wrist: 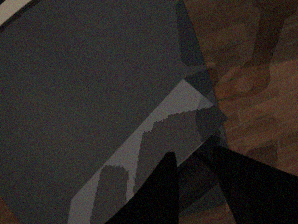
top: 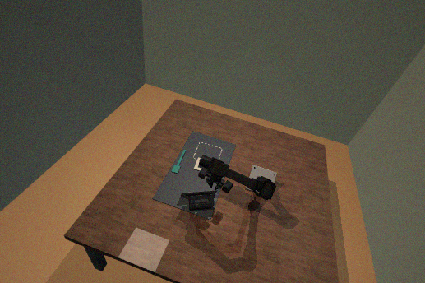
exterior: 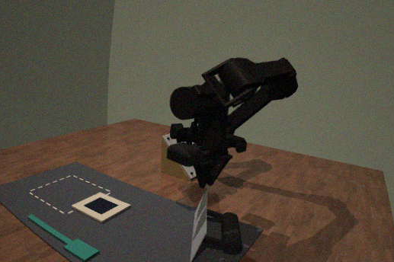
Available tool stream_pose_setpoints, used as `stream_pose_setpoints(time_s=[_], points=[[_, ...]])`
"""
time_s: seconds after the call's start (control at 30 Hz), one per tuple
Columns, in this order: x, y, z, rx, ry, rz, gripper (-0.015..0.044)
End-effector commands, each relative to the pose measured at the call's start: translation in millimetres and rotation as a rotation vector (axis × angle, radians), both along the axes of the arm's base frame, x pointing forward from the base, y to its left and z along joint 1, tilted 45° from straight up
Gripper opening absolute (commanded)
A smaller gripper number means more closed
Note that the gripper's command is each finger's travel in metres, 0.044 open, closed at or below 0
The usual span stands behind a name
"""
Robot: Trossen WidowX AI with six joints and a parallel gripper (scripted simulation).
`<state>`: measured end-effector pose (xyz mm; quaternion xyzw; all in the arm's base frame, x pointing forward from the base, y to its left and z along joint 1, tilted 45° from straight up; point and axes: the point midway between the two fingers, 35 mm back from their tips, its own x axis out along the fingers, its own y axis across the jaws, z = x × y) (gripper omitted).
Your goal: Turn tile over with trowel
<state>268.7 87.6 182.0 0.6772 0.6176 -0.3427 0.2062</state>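
Trowel [top: 176,168] [exterior: 81,249] on mat; well apart f/ hand [top: 216,185] [exterior: 205,186] [wrist: 193,156]

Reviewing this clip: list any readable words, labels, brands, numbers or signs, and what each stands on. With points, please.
No readable text in any view.
The tile [exterior: 117,206] bears a dark square, no lettering.
The mat [top: 167,193] [exterior: 147,228] [wrist: 90,75] shows only a dashed outline [exterior: 48,202].
The arm [top: 241,178] [exterior: 246,74] is too dark to rule out small print.
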Motion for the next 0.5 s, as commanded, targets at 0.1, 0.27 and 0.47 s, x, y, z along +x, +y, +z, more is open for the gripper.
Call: stream_pose_setpoints(time_s=[0.1,0.27,0.47], points=[[-13,14,10,0.006,0.178,-0.173,0.01],[-21,22,18,0.008,0.298,-0.295,0.01],[-32,32,26,0.011,0.442,-0.441,0.01]])
